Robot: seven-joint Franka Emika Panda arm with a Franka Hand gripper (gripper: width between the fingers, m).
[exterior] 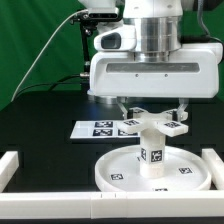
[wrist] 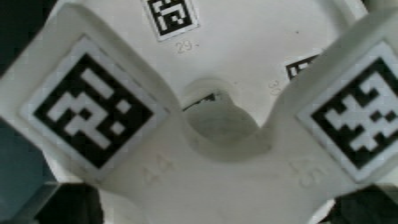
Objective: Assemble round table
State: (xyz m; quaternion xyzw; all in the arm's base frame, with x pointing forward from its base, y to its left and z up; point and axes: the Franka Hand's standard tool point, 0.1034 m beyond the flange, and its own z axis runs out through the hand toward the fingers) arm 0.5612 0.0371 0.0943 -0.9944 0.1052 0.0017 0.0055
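White border rail (exterior: 20, 163) runs along the front. Behind it, the gripper (exterior: 150, 112) hangs with fingers spread (the base's hub between them) just above the cross-shaped base (exterior: 157, 125). That base sits atop the short leg (exterior: 153, 155), upright on the round disc (exterior: 152, 171) directly below. Beyond the gripper lies the marker board (exterior: 103, 129).

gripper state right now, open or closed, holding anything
gripper: over the cross-shaped base on the leg; it is open, not closed on it.
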